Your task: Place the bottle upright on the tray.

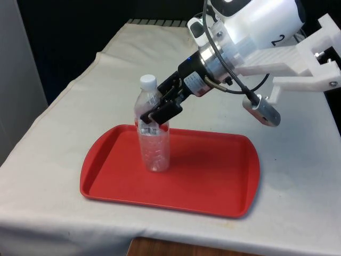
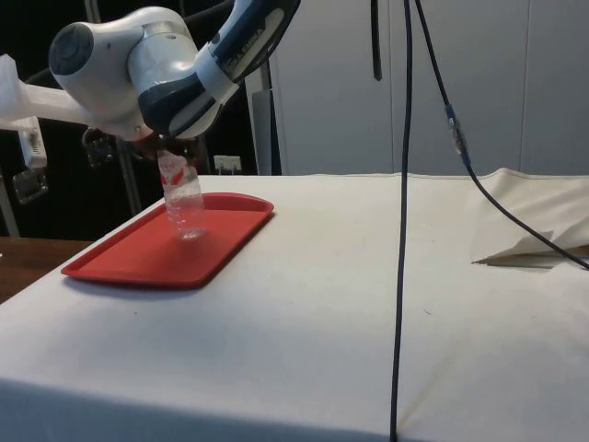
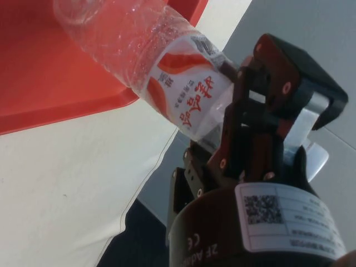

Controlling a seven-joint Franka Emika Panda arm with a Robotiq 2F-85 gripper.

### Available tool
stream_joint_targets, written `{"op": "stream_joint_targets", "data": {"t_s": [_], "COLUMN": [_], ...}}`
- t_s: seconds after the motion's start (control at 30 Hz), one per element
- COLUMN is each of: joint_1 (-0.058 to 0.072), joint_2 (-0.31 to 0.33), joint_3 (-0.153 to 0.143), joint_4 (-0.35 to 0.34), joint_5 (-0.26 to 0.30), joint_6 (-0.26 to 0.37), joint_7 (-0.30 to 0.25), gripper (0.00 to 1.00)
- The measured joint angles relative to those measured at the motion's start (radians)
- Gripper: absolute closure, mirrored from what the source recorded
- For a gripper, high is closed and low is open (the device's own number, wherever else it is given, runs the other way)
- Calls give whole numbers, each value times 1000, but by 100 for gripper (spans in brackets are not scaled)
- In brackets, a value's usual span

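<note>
The tool [image 1: 160,109] is clenched on the clear plastic bottle [image 1: 153,140], its black fingers [image 1: 169,110] pinching the labelled upper body just below the white cap [image 1: 148,81]. In the wrist view the same grasp shows closer — the fingers [image 3: 245,119] press against the red-and-white label [image 3: 186,89] with no gap, and the bottle [image 3: 139,47] runs out from the tool towards the red tray [image 3: 50,78].

Below the tool, the bottle's base rests on the floor of the red tray [image 1: 213,176], and the bottle stands nearly upright, leaning slightly with its cap end tipped a little away from the tool's side. The side view shows the bottle [image 2: 182,198] hanging under the white arm's wrist with its foot on the tray [image 2: 138,258].

The tray lies flat on the white-clothed bench [image 1: 298,176] directly beneath the tool, and the bottle sits near the middle of the tray. A black cable [image 2: 403,230] hangs well apart from the tool — across the side view's middle.
</note>
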Motion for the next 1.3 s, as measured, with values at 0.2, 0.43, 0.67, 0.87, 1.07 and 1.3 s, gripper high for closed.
{"op": "stream_joint_targets", "data": {"t_s": [0.2, 0.43, 0.67, 0.87, 1.07, 1.3], "joint_1": [0, 0, 3, 7, 7, 7], "joint_2": [1, 1, 0, -6, -18, -40], "joint_3": [0, 1, 4, 18, 26, 35], "joint_4": [0, 0, 4, 21, 32, 41], "joint_5": [0, 0, 0, 0, 0, 0], "joint_6": [-2, -3, -12, -50, -75, -111], "joint_7": [0, 0, 1, 1, 1, -4], "gripper": [30, 0, 0, 0, 0, 0]}}
